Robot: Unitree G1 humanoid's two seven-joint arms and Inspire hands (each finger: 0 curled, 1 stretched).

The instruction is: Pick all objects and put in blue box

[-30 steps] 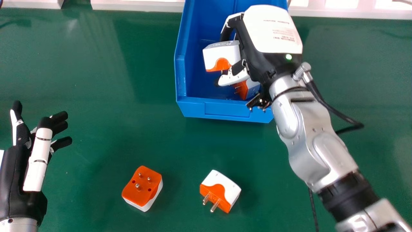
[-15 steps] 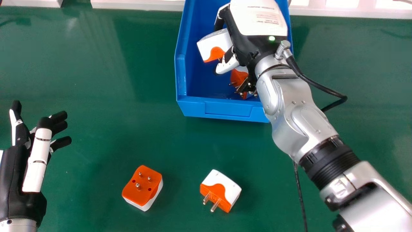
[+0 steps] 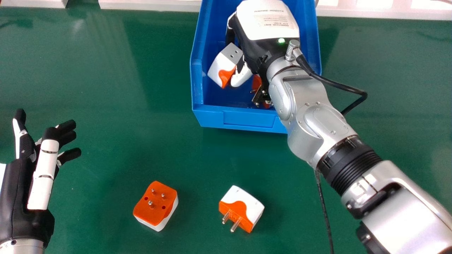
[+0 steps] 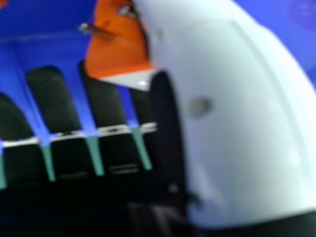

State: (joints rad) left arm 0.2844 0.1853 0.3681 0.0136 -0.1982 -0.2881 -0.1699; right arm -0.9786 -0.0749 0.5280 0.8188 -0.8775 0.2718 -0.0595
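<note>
Green tabletop [image 3: 106, 141] bearing two boxy travel adapters: three-pronged adapter [image 3: 155, 204], two-pronged adapter [image 3: 243, 208]. Two more inside blue plastic box [image 3: 240, 120]: tilted adapter [image 3: 219, 68], partly hidden adapter [image 3: 256, 83]. Right hand [image 3: 266, 21] in box, back upward, fingers extended, tilted adapter between them and thumb; silver forearm [image 3: 312, 114] slanting. Left hand [image 3: 21, 197] at view's left, fingers relaxed.

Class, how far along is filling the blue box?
Looks done: one adapter lies in the blue box. In progress: another adapter at the right hand, inside the box; gripped or released, I can't tell. Left: an orange-topped adapter and a white-topped adapter on the table.
</note>
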